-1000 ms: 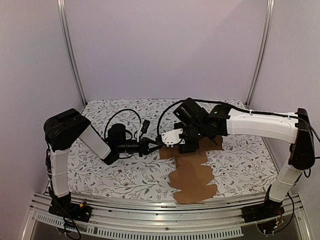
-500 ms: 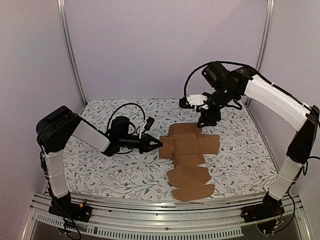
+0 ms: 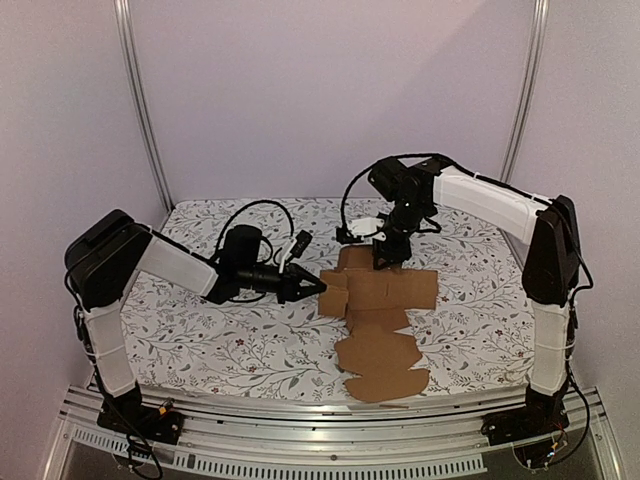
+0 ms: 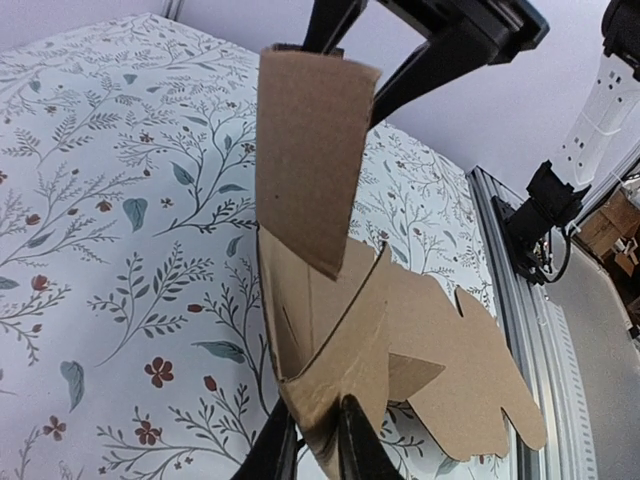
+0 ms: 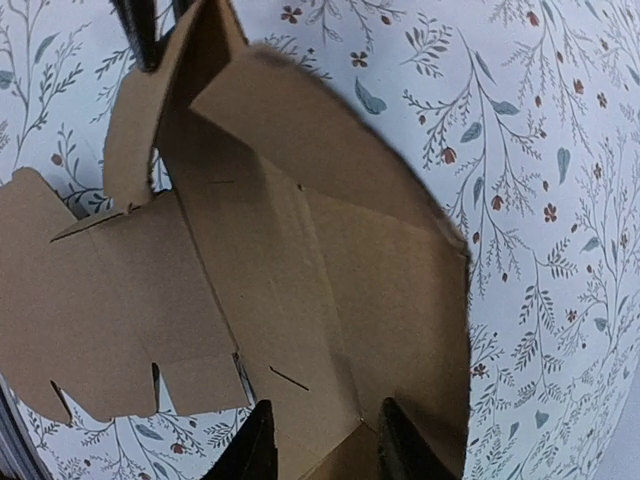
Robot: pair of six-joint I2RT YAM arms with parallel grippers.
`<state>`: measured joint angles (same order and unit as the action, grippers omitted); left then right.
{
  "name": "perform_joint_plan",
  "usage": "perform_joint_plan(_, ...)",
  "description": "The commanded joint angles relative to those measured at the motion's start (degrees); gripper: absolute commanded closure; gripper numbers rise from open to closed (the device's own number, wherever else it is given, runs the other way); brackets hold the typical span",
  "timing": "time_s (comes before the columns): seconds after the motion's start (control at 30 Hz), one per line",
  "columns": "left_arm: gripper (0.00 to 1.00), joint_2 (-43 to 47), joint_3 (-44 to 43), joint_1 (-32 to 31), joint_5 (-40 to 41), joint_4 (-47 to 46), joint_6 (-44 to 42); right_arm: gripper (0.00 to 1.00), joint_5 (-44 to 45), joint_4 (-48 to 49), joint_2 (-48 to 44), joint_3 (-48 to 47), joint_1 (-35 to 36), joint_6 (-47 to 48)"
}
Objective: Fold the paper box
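Observation:
The paper box (image 3: 385, 350) is a flat, cross-shaped sheet of brown cardboard in the middle of the table. My left gripper (image 3: 316, 287) reaches in from the left and is shut on the sheet's left flap, lifting it slightly. In the left wrist view the left gripper (image 4: 318, 420) pinches a creased corner of the paper box (image 4: 450, 340). A far panel stands upright there, with the right arm's fingers (image 4: 412, 70) astride its top. My right gripper (image 3: 383, 262) hangs over the far flap. In its own view the right gripper (image 5: 320, 425) has its fingers apart over the paper box (image 5: 250, 230).
A floral cloth (image 3: 200, 340) covers the table. A metal rail (image 3: 300, 440) runs along the near edge, also seen as the rail (image 4: 520, 300) in the left wrist view. Two frame posts (image 3: 140, 100) rise at the back corners against pale walls.
The right arm lifted off the sheet, swung up and back, then came down onto the far flap with narrower jaws. The left gripper kept its pinch on the left flap.

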<state>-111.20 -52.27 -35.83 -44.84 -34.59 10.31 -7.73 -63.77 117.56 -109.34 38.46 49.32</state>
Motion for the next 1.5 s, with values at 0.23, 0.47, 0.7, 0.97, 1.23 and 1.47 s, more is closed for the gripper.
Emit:
perform_joint_plan(0.23,0.3,8.64,3.31,0.45,14.74,1.94,6.75,1.0,0.93,-0.38,2.12,-0.82,-1.37,-9.19)
perform_joint_plan(0.47,0.01,15.02,5.84,-7.14,34.97,14.04,17.56,0.94,-1.17,0.51,-0.52,5.19,-2.77,-18.74)
perform_joint_plan(0.7,0.0,15.39,1.79,-18.6,53.02,28.94,37.27,0.69,-0.39,8.29,-4.03,16.75,-2.76,-24.45)
perform_joint_plan(0.97,0.03,5.33,-16.48,-24.89,62.52,55.87,42.36,0.68,-0.6,13.55,-3.22,20.69,-2.77,-28.65)
perform_joint_plan(1.23,0.25,-2.43,-28.54,-24.94,64.02,71.77,44.19,0.68,-2.0,16.01,-5.88,24.42,-2.71,-30.15)
perform_joint_plan(1.47,0.66,-3.31,-31.64,-23.58,60.79,73.06,41.4,0.68,-3.0,16.28,-6.81,26.27,-2.84,-30.55)
